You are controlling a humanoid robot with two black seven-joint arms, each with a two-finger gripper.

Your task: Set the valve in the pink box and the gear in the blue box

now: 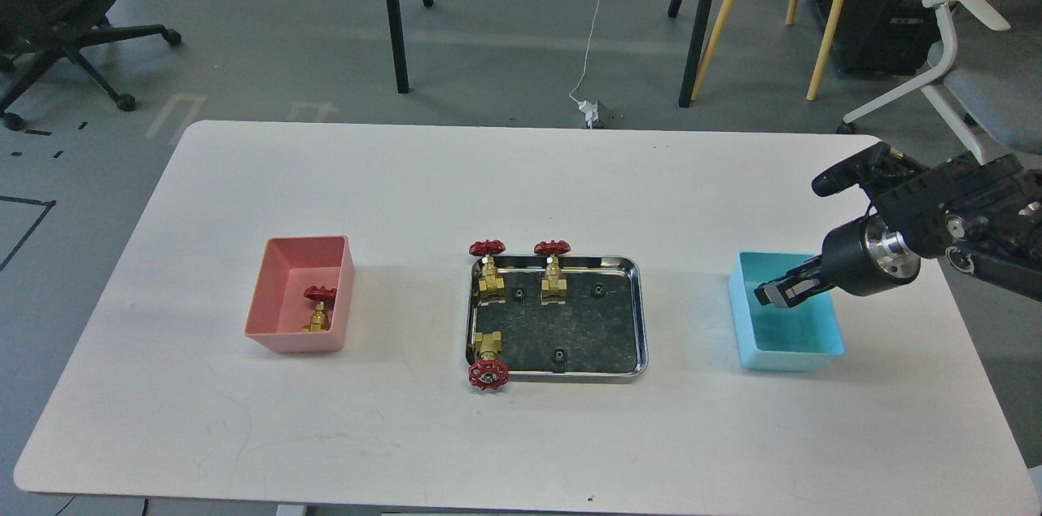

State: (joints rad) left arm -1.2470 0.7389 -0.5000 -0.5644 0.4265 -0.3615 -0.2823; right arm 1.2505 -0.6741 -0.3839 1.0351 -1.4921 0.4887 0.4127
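Observation:
A pink box (281, 300) stands at the left of the table with one valve (319, 308) inside, red handwheel up. A steel tray (631, 321) in the middle holds three more valves: two lying at its far edge (488, 270) (553, 272), and one lying at its near left corner (488, 361). Three black gears (518, 294) (598, 289) (559, 355) lie in the tray. A blue box (790, 337) stands at the right. My right gripper (773, 292) hangs over its inside, fingers close together; whether they hold anything is not visible. My left arm is out of view.
The white table (521, 435) ends close behind the right arm. Chairs, stand legs and cables are on the floor beyond the far edge.

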